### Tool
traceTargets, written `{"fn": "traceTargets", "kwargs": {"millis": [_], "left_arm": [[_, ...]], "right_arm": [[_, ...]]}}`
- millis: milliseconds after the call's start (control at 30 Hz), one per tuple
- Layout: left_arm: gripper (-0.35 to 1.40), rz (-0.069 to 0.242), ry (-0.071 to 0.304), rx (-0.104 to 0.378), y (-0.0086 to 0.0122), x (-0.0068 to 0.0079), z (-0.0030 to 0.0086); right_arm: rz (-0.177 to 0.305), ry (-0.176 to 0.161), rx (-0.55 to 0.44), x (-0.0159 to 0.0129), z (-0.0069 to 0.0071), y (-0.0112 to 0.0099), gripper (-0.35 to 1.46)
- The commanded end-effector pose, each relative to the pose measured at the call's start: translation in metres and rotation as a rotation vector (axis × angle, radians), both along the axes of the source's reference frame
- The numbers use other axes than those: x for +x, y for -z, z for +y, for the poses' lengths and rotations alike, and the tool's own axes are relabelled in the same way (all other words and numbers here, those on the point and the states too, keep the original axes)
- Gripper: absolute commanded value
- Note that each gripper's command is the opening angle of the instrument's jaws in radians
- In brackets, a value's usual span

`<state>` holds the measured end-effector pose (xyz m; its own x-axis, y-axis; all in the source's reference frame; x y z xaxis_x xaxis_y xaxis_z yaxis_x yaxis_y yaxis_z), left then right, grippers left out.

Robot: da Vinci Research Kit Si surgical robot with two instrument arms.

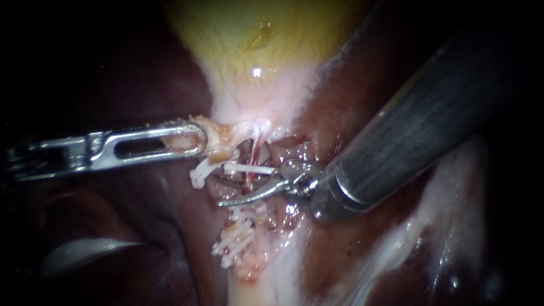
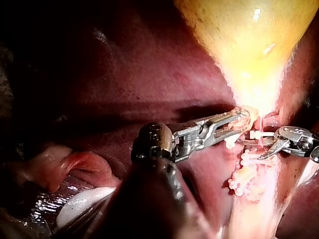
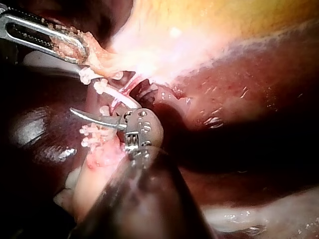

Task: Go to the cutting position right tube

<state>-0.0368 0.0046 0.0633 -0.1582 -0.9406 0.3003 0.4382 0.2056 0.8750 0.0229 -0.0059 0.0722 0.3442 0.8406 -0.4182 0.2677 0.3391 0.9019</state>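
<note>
The yellow gallbladder (image 1: 255,39) narrows to a pale neck. My left instrument (image 1: 195,141) comes in from the left, its slotted jaws shut on a flap of tissue (image 1: 221,139) at that neck. My right instrument (image 1: 224,190) has two curved blades that stand open. A thin red tube (image 1: 250,175) runs down between them, just below a white clip (image 1: 249,168). Another white clip (image 1: 198,174) lies to the left, and several clips (image 1: 233,241) sit lower down. The right wrist view shows the lower blade (image 3: 94,117) beside those clips (image 3: 94,133).
Dark red liver (image 1: 351,96) lies on both sides of the neck. Pale tissue (image 1: 272,283) runs down below the clips. The right instrument's thick shaft (image 1: 419,124) crosses the upper right. A white glistening fold (image 1: 85,252) shows at the lower left.
</note>
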Motion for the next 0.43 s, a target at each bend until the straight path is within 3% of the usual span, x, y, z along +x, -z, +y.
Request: {"fn": "traceTargets", "kwargs": {"millis": [33,433], "left_arm": [[-0.35,0.0,0.0,0.0,0.0,0.0,0.0],[-0.35,0.0,0.0,0.0,0.0,0.0,0.0]], "right_arm": [[0.0,0.001,0.0,0.0,0.0,0.0001,1.42],[0.0,0.001,0.0,-0.0001,0.0,0.0001,1.42]]}}
